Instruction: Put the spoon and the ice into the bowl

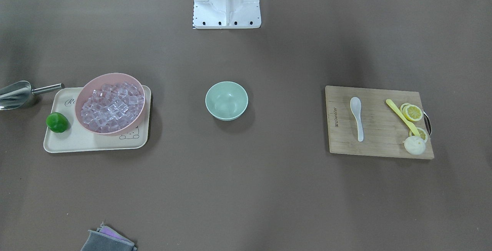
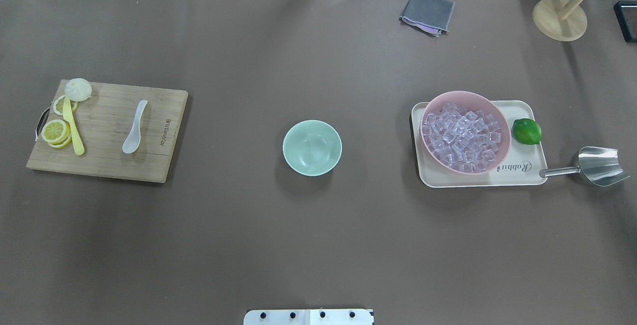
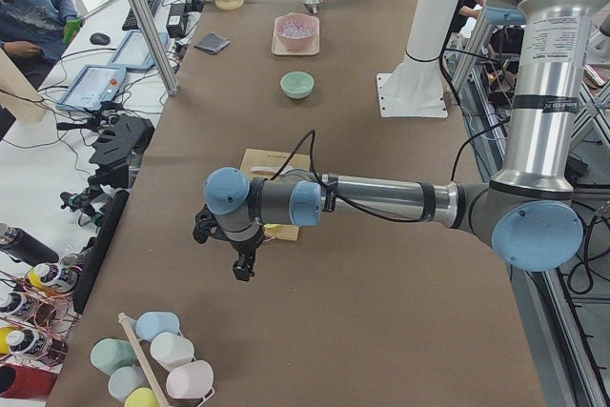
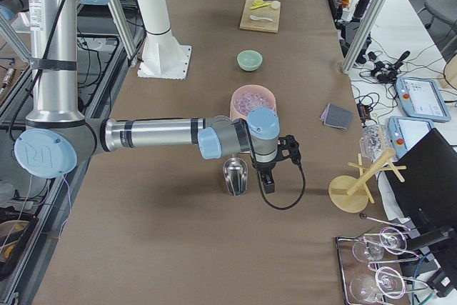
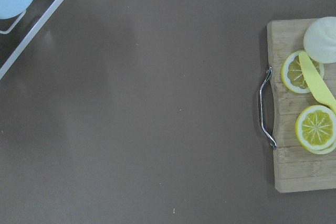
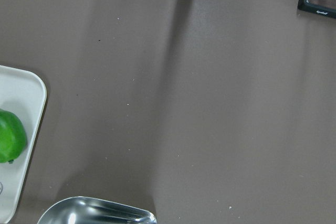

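Note:
The white spoon (image 1: 357, 118) lies on a wooden cutting board (image 1: 338, 135); it also shows in the overhead view (image 2: 135, 127). The mint-green bowl (image 1: 226, 100) stands empty at the table's middle, also in the overhead view (image 2: 312, 147). Clear ice cubes (image 2: 463, 133) fill a pink bowl (image 2: 500, 158). My left gripper (image 3: 243, 269) hangs over the table beyond the board's outer end, away from the spoon. My right gripper (image 4: 268, 183) hangs beside the steel scoop (image 4: 235, 175). Both show only in side views, so I cannot tell whether they are open or shut.
A yellow knife (image 2: 72, 128), lemon slices (image 2: 54, 132) and a white bun (image 2: 78, 89) share the board. The pink bowl and a lime (image 2: 526, 131) sit on a cream tray (image 2: 522, 178). A grey cloth (image 2: 427, 12) and a wooden stand (image 2: 559, 18) are at the far side.

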`<state>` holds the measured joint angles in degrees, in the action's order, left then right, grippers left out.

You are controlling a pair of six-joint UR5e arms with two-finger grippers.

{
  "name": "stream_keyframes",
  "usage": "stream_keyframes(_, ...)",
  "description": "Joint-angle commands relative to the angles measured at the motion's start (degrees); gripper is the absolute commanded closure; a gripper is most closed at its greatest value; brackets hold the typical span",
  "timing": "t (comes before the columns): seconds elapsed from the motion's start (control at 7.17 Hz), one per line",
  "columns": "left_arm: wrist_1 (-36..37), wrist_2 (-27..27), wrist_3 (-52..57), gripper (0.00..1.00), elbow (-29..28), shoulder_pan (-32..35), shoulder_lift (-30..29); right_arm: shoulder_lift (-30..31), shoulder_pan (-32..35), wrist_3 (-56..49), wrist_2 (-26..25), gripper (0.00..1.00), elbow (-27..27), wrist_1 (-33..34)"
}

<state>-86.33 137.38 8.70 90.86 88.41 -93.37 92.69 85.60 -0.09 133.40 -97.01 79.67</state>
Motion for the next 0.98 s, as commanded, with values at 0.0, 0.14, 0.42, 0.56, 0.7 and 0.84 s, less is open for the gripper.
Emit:
stream_keyframes(0.0,0.37,0.25,-0.26,0.02,1.68,0.01,0.03,0.38,0.09,0.0,0.1,0.0,-0.28,-0.13)
stream_keyframes(0.14,0.2,0.6,-0.61,0.02,1.87,0.01,0.12,0.21,0.09,-0.09,-0.07,0.0,0.33,-0.13)
stream_keyframes(0.42,0.11,0.61,-0.7,0.02,2.74,0.01,0.03,0.82,0.18,0.0,0.19,0.0,-0.19,-0.4)
stream_keyframes(0.56,0.19,0.61,-0.97,0.02,4.14,0.01,0.03,0.82,0.18,0.0,0.36,0.0,-0.28,-0.57)
stream_keyframes(0.7,0.19,0.26,-0.97,0.02,4.07,-0.07,0.12,1.08,0.18,0.0,0.45,0.0,-0.11,-0.66)
stream_keyframes(0.84,0.11,0.52,-0.97,0.02,4.07,-0.08,0.04,1.26,0.18,0.0,0.54,0.0,0.07,-0.66)
